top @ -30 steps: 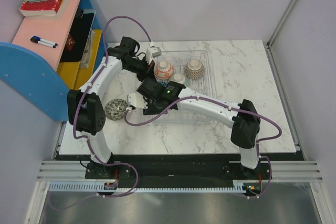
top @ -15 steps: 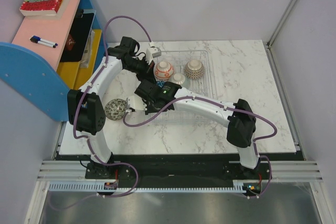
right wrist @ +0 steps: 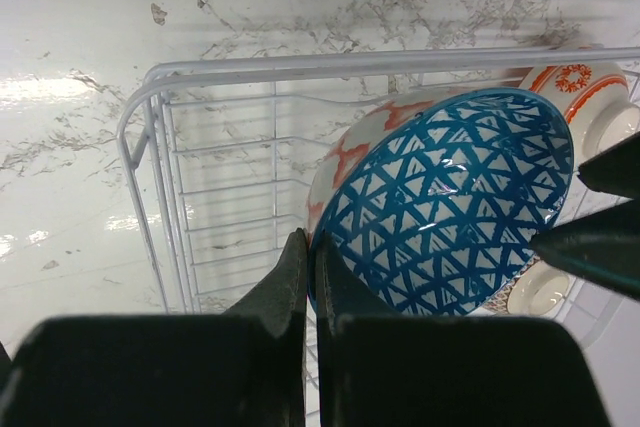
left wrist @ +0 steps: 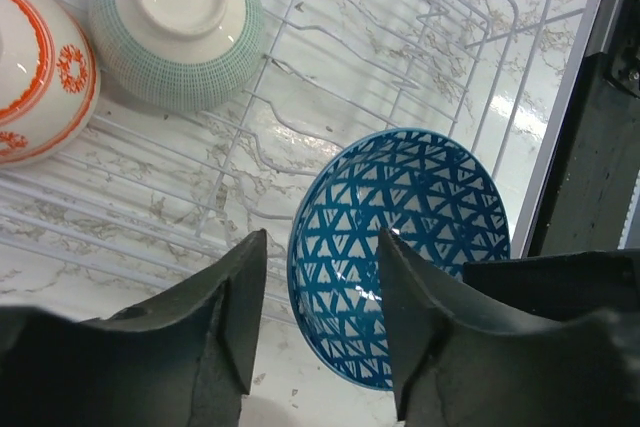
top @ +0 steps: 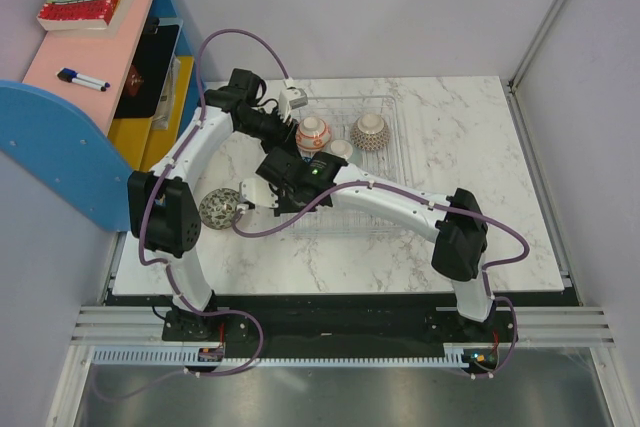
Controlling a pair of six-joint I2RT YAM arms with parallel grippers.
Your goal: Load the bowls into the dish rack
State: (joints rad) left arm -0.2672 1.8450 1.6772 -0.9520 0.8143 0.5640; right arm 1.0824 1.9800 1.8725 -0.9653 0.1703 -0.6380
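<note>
Handover state. Left pincer (left wrist: 322, 247) is now part open: its 2 fingers (left wrist: 235, 327) stand apart with the near rim of the blue triangle-patterned bowl (left wrist: 410, 237) in the gap, and neither pad looks pressed on it. 1 s ago it was clamped shut.

Right pincer (right wrist: 310, 252) has gone the other way, from open 1 s ago to pinched narrow on the lower-left rim of the blue triangle-patterned bowl. So right holds, left has let go.

The bowl stands on edge, inner face toward the right wrist camera, over the wires of the silver wire-grid dish rack (top: 385, 202), near 1 corner rail. Cannot tell whether it rests on the wires or hangs just above them.

Top view vs 1 s ago: the right arm's elbow has slid slightly left and its wrist has crept up-left; the left arm has barely moved.

Unchanged:
- orange-and-white bowl (top: 313, 133) in the far part of the dish rack, just beside the left pincer
- teal cross-hatched bowl (left wrist: 178, 22), upside down on the rack wires, touching or just beside the orange-and-white bowl
- grey speckled bowl (top: 220, 208) on the white marble bench (top: 450, 147), outside the dish rack to its left

In the right wrist view the orange-and-white bowl sits directly behind the blue one.
</note>
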